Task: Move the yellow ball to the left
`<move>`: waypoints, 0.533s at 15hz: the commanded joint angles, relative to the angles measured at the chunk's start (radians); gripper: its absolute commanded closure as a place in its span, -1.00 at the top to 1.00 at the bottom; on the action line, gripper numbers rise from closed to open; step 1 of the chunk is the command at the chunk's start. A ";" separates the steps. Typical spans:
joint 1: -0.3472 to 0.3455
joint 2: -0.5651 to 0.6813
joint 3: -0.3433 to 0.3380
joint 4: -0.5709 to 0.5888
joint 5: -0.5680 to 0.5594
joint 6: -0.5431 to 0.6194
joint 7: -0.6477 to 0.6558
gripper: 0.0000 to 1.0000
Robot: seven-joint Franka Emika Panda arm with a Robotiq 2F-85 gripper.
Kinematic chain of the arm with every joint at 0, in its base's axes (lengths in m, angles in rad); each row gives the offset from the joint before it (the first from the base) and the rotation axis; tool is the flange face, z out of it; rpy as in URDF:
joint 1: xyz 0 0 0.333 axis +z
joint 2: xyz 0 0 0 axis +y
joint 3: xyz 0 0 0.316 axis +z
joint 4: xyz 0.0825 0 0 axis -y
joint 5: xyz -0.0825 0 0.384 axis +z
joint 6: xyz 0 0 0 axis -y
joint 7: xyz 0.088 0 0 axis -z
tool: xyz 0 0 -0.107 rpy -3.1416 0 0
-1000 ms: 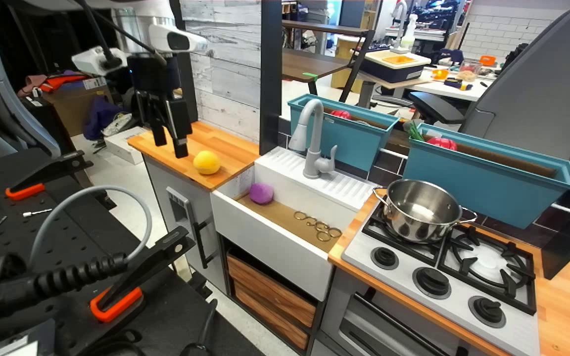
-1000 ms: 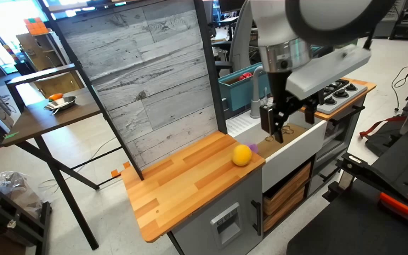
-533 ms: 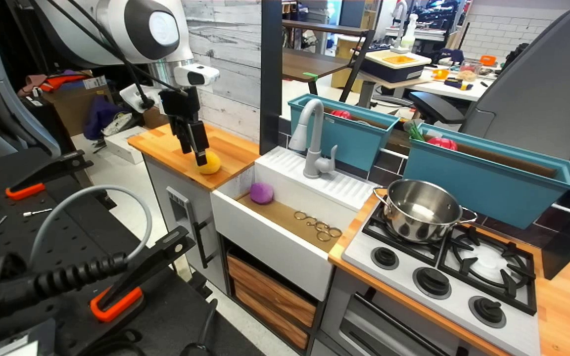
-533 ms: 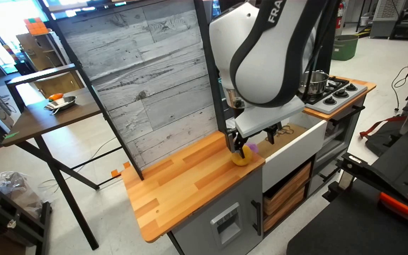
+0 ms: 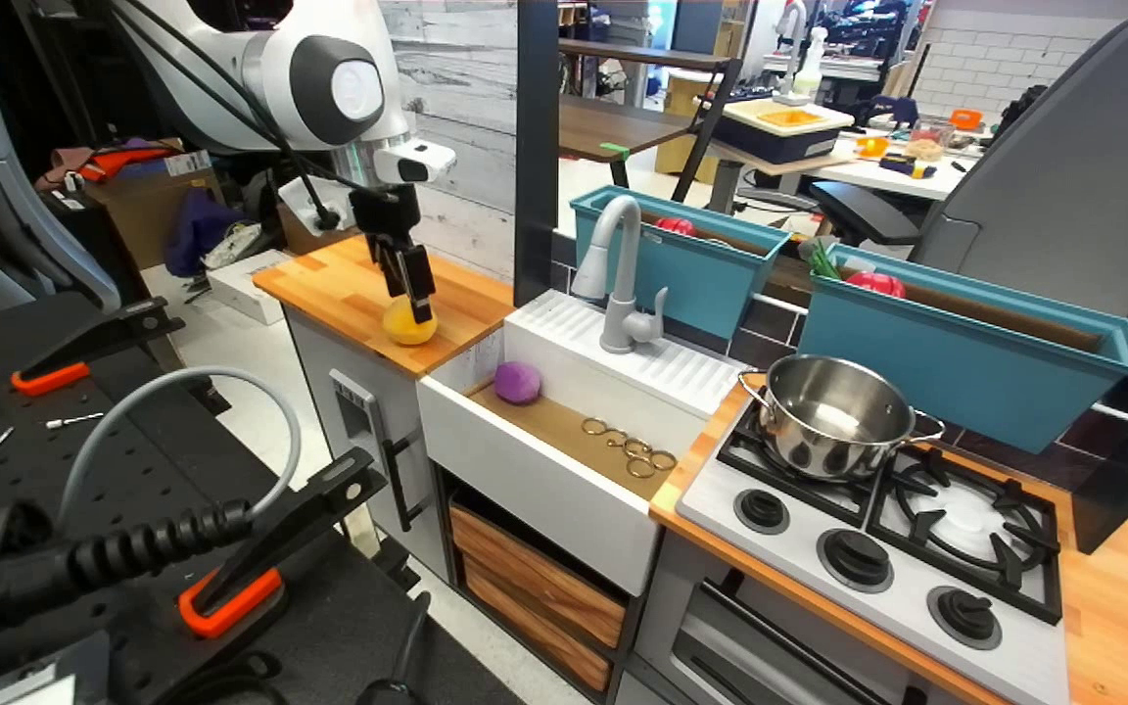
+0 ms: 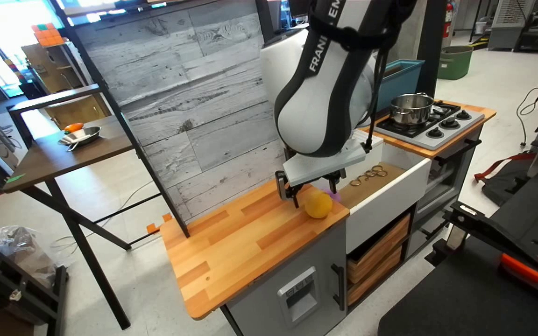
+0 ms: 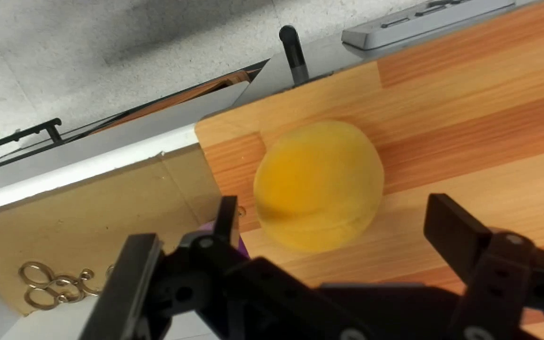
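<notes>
The yellow ball rests on the wooden countertop, near the corner beside the sink. It also shows in an exterior view, partly covered by a finger. My gripper is open and empty. In the wrist view, the ball lies just beyond the fingertips, between their lines and closer to the left finger. In both exterior views, the gripper hangs over the counter close to the ball, on the panel side. Whether a finger touches the ball cannot be told.
The white sink holds a purple object and several metal rings. A grey faucet stands behind it. A steel pot sits on the stove. A grey wood-look panel rises along the counter's back edge.
My gripper has come in over the counter to the ball, moving right in an exterior view and left and down in an exterior view. The ball has not visibly moved.
</notes>
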 commanded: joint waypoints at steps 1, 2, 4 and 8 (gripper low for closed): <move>0.016 0.083 -0.017 0.092 0.031 -0.020 -0.003 1.00; 0.014 0.096 -0.015 0.104 0.035 -0.029 -0.004 0.85; 0.015 0.115 -0.022 0.126 0.057 -0.066 0.027 0.31; 0.007 0.114 -0.024 0.146 0.078 -0.093 0.063 -0.28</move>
